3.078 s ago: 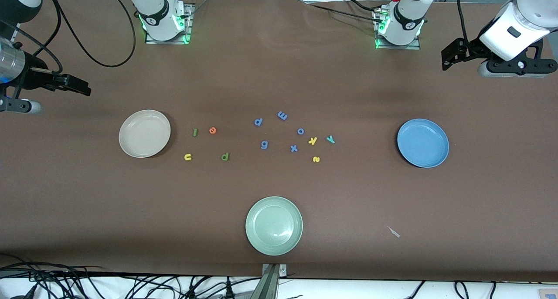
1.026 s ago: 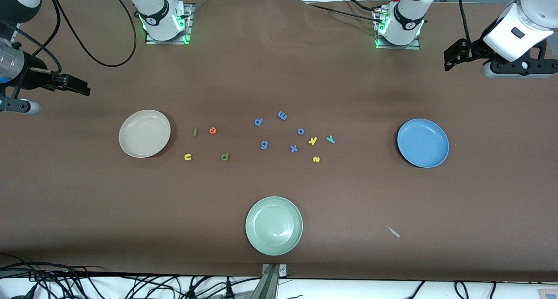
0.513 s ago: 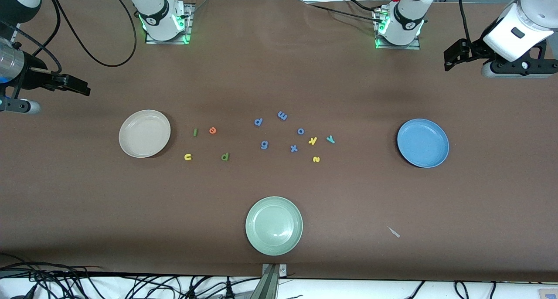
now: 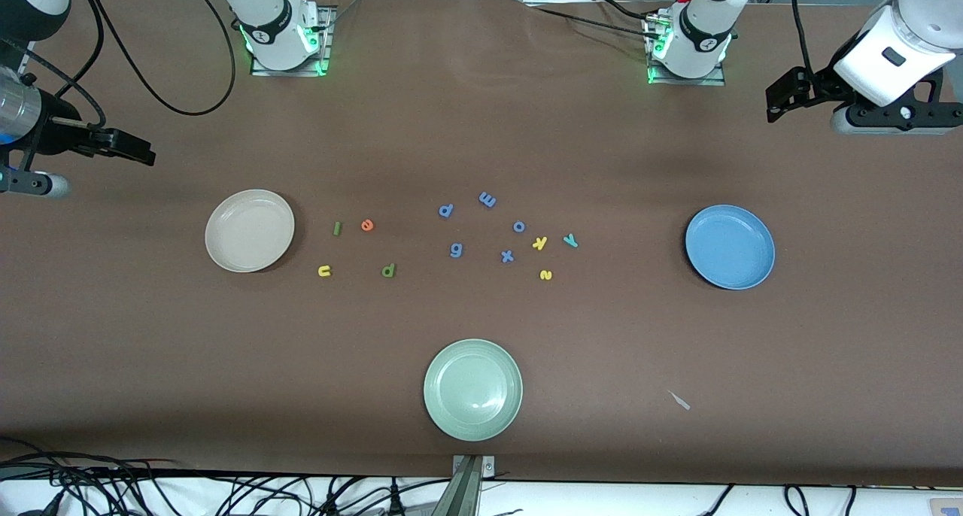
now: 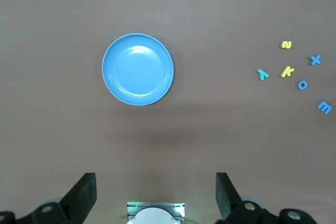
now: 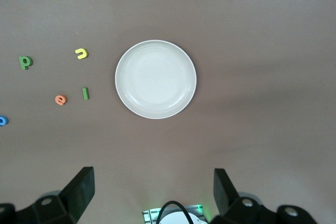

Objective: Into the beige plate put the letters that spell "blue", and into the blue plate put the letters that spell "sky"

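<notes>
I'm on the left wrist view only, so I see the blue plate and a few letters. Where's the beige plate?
Observer: The beige plate sits toward the right arm's end of the table, with nothing in it yet.
Operator: And the letters for "blue"?
Observer: All four lie on the table beside that plate: l, e, u and b.
Operator: What's the right gripper doing?
Observer: The right gripper waits open and empty, up over the right arm's end of the table.
Operator: Anything else I'm missing?
Observer: A green plate lies nearer the front camera than all the letters.
</notes>
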You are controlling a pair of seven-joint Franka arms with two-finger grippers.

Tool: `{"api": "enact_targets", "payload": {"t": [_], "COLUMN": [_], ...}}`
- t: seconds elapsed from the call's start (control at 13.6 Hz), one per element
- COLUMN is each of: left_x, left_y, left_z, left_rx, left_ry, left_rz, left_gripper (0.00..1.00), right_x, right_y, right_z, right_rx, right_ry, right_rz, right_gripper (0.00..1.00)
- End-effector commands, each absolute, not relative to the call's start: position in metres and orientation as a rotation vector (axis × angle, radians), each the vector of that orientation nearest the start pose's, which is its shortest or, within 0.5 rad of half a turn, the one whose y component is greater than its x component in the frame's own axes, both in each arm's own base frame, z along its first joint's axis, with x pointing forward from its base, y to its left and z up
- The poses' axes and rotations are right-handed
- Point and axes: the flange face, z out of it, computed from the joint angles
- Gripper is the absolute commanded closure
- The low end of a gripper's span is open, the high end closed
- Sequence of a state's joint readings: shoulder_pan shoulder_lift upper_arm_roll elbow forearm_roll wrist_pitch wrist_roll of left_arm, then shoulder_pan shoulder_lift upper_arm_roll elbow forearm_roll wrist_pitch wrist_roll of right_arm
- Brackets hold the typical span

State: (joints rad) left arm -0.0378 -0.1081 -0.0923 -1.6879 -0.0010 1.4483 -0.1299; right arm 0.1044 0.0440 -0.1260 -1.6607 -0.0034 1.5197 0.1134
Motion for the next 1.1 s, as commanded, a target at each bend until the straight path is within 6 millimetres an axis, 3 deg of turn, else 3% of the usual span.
{"api": "enact_targets", "payload": {"t": [0.0,1.03], "left_x": [0.5039,0.5004], "left_y": [-0.0677,-0.0739], "left_z": [0.6228,0.6222], "left_rx": [-3.088,-3.086], "left_ry": [-0.004,0.013], "left_rz": [0.202,0.228], "left_gripper": [0.0,0.0], "right_x": [0.5558,0.5558], "right_y": [-0.0139,-0.0139], "right_z": [0.5582,0.5582], "right_rx": [-3.128,-3.128], "right_ry": [0.208,0.203], "right_rz": [0.301,0.301], "right_gripper": [0.0,0.0]}}
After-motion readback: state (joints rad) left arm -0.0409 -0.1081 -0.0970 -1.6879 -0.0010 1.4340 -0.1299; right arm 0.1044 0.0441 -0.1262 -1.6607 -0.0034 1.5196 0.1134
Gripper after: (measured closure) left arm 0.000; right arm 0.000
